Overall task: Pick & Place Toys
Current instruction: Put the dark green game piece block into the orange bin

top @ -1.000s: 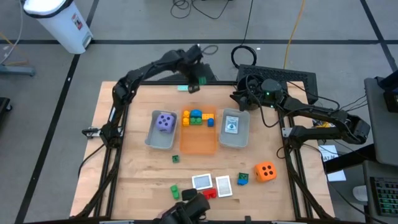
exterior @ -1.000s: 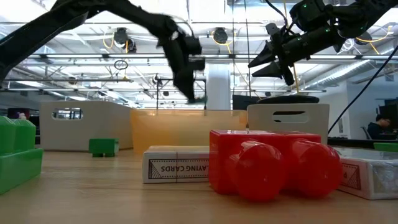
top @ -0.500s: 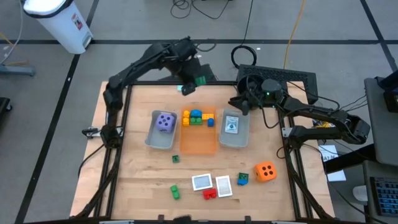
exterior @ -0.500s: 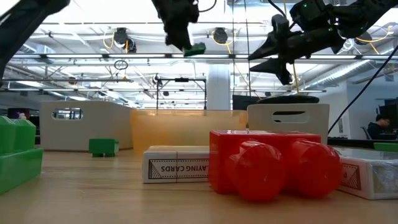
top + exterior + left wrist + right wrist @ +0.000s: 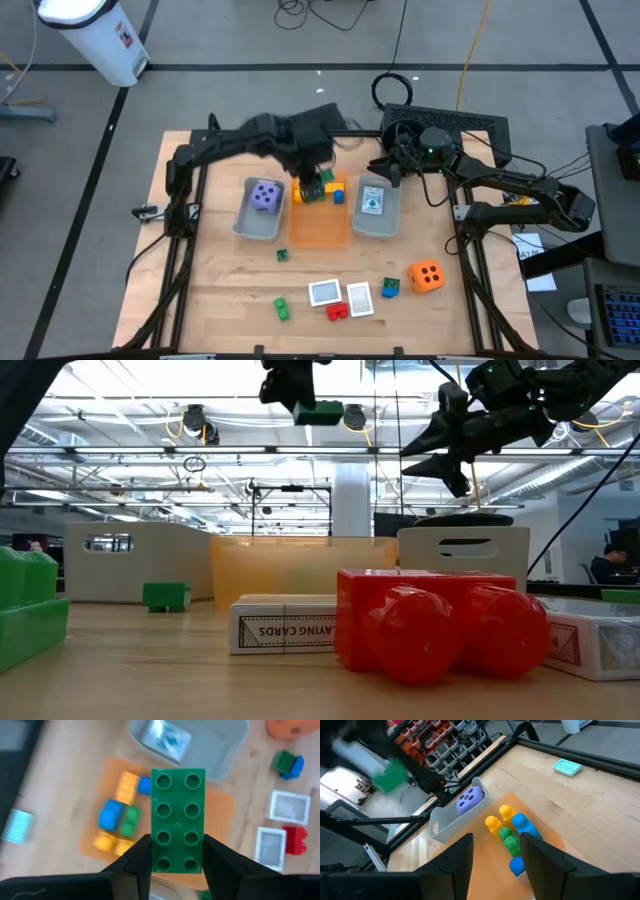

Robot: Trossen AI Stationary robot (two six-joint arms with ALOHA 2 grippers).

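With the left gripper pinching the green brick by its long sides, high over the orange tray, it should lower squarely before letting go, landing beside the bricks already there, while the right gripper's empty fingers stay spread nearby.

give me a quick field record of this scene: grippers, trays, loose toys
left gripper: shut on green brick, held above orange tray
right gripper: open, empty, over the far end of right grey tray
orange tray: blue, yellow and green bricks at its far end
left grey tray: purple die
right grey tray: one card
loose on table: orange die, two cards, red brick, small green bricks
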